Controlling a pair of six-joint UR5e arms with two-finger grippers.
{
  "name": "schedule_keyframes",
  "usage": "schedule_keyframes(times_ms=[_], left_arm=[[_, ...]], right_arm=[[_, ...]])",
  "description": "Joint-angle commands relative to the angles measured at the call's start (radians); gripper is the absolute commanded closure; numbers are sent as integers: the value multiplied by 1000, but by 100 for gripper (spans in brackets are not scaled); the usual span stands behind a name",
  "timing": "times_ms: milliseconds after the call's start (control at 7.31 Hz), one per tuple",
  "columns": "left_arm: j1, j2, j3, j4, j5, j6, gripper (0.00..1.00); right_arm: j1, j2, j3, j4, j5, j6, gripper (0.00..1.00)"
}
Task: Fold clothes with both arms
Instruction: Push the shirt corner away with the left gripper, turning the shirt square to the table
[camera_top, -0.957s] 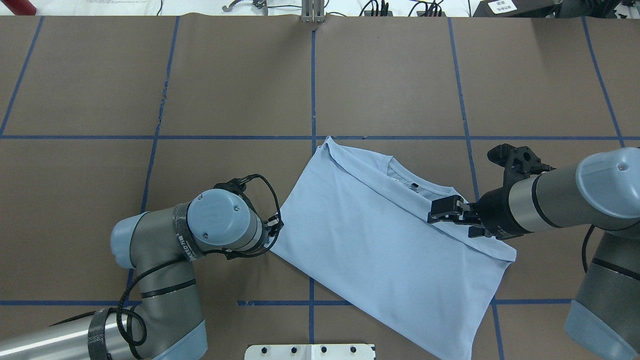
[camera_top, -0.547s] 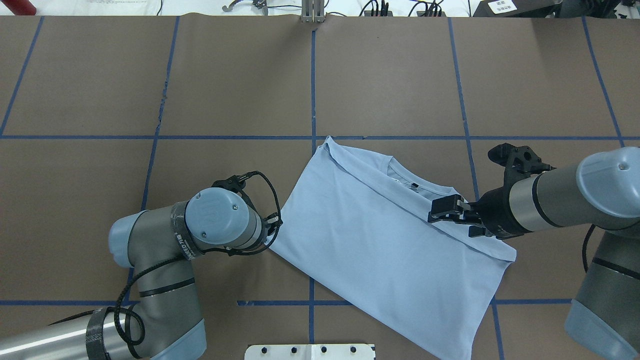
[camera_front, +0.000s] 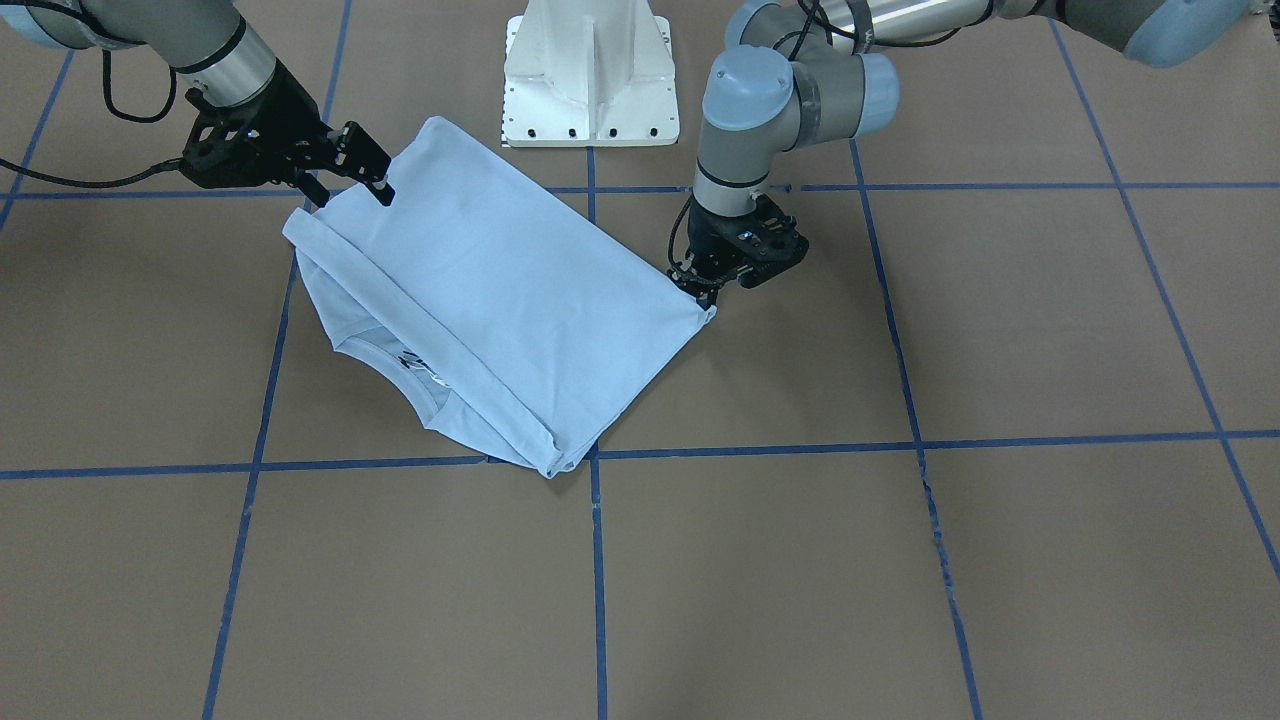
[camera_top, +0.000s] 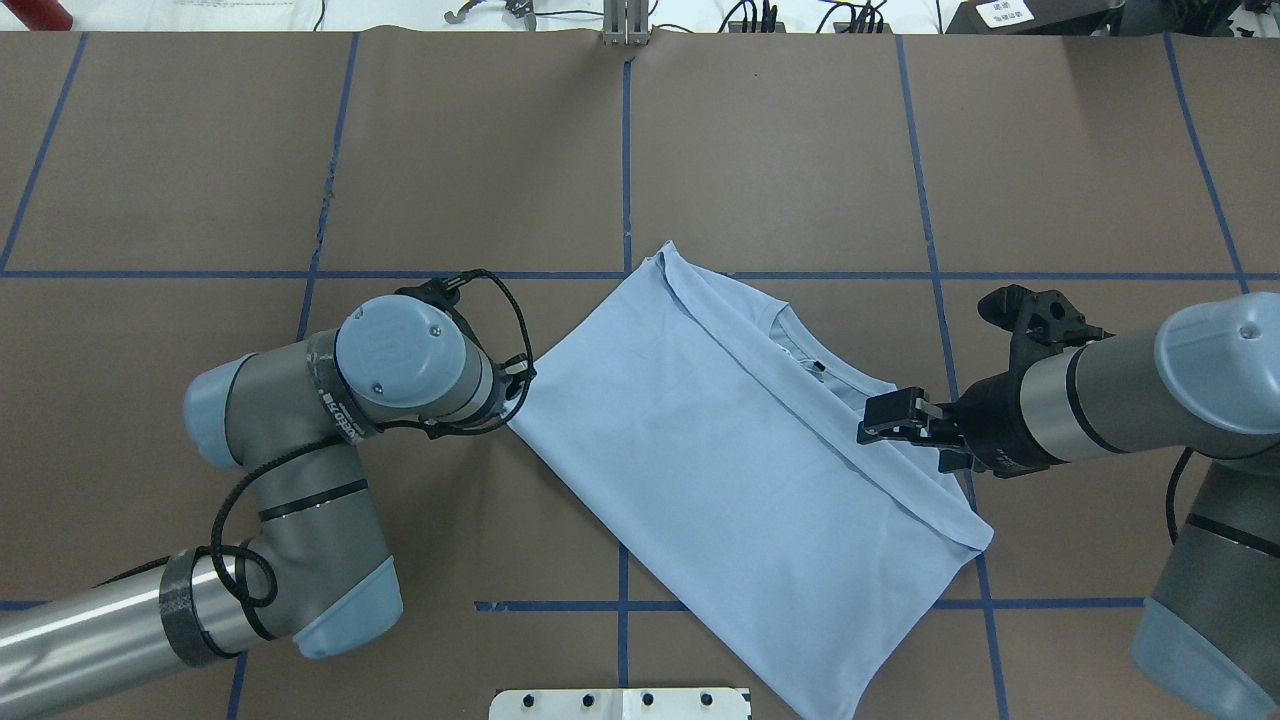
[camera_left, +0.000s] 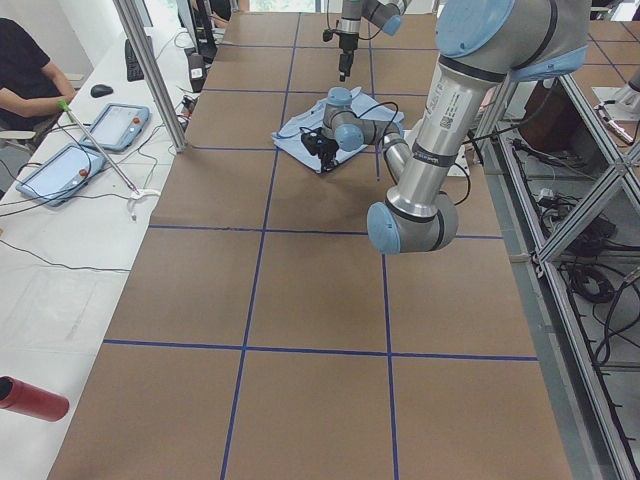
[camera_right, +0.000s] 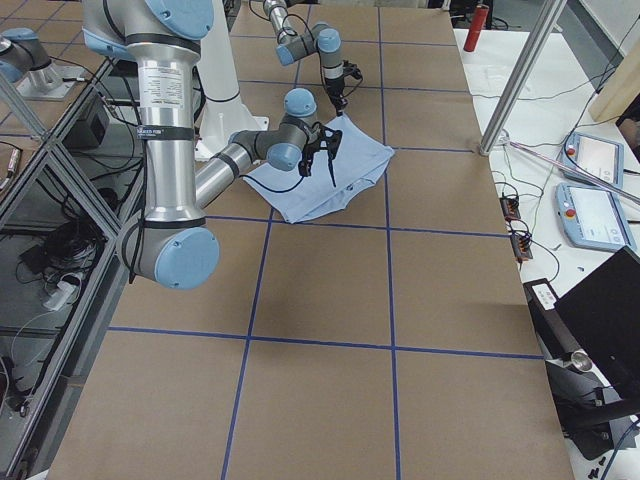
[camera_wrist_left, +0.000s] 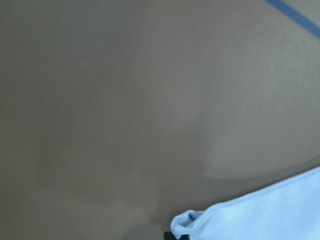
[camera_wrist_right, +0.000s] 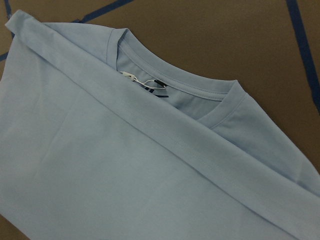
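Shirt: light blue T-shirt (camera_top: 720, 470) lies folded, slantwise on the brown table (camera_top: 800, 150); collar (camera_wrist_right: 200, 90) and white tag (camera_wrist_right: 131, 77) peek out past the fold
Left gripper (camera_front: 708, 290): pinched onto the shirt's corner, low at the table
Right gripper (camera_front: 350, 190): fingers apart, over the shirt's edge beside the collar; holds nothing

A brown paper-covered tabletop (camera_top: 780, 150) carries a grid of blue tape lines (camera_top: 626, 150). At 11 o'clock in the overhead view, a red cylinder (camera_top: 35, 14) lies on a white side bench (camera_left: 60, 300). In the left side view, at 10 o'clock, that bench holds a blue-framed tablet (camera_left: 122, 126) and a second blue-framed tablet (camera_left: 58, 173). They lie near a silver metal post (camera_left: 150, 70) and a seated person in a black top (camera_left: 25, 70).
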Motion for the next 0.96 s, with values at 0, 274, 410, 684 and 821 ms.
schedule_keyframes(times_ms=[0,274,410,684,821], left_arm=[[-92,-53,104,-15,6,121,100],[-184,-102,250,-119,9,267,100],[-224,-145,351,-185,20,352,100],[-249,-252,521,-323,60,465,100],[-247,-331,653,-383,87,487,100]], right_arm=[[3,0,-9,0,-2,0,0],[3,3,-14,0,-2,0,0],[3,3,-14,0,-2,0,0],[3,1,-15,0,-2,0,0],[3,1,-18,0,-2,0,0]])
